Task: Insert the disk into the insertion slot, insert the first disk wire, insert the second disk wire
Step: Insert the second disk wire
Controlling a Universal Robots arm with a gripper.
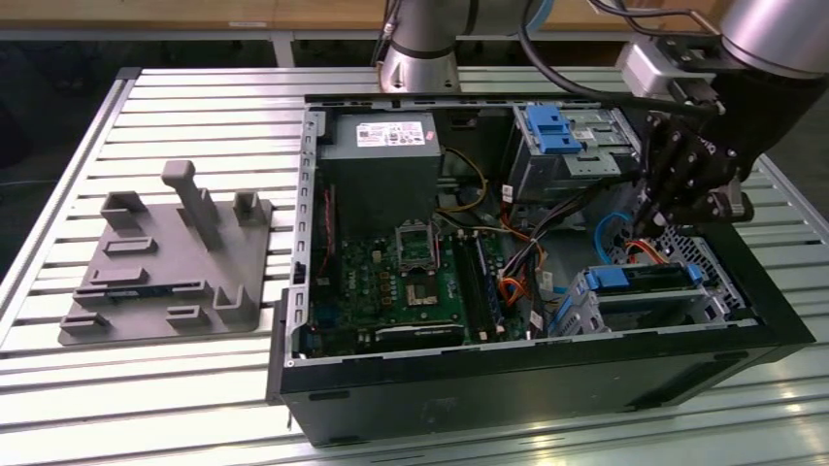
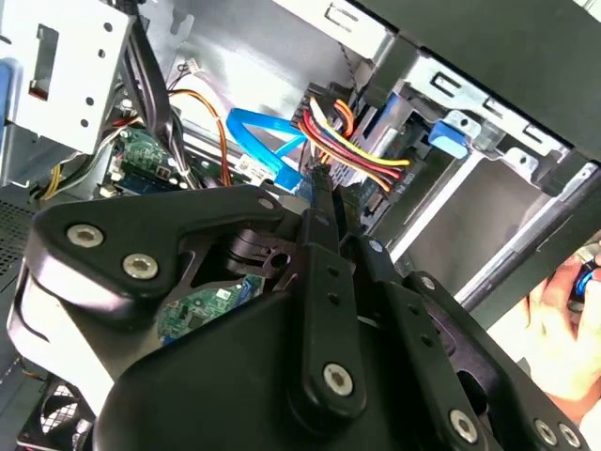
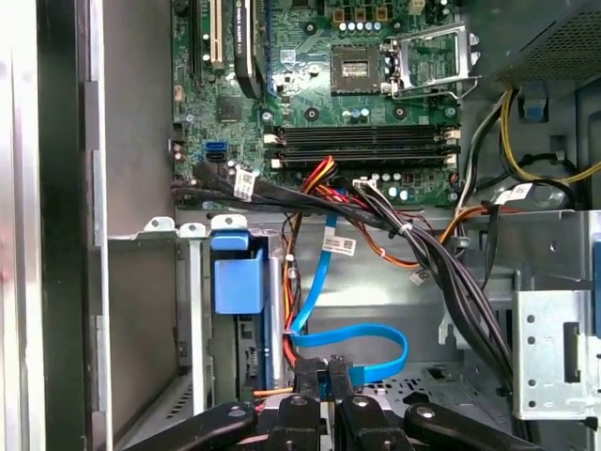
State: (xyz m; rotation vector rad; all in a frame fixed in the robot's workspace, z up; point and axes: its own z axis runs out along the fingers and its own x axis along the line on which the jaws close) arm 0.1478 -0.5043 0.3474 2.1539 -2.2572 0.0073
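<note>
Blue plastic frames the disk (image 1: 644, 279), which sits inside the insertion slot (image 1: 599, 313), the grey perforated cage just below and in front of the tool (image 1: 644, 225) in the exterior view. The tool hangs inside the open computer case (image 1: 545, 383), its black fingers (image 3: 324, 404) pinched together on the end of a flat blue cable (image 3: 362, 343) in the first wrist view. That cable loops away from the tool toward the green motherboard (image 3: 357, 85). A bundle of red, yellow and black wires (image 2: 352, 150) runs just beyond the fingertips in the second wrist view. The case rests on a slatted metal surface (image 1: 169, 408), close beside a grey fixture (image 1: 169, 262).
</note>
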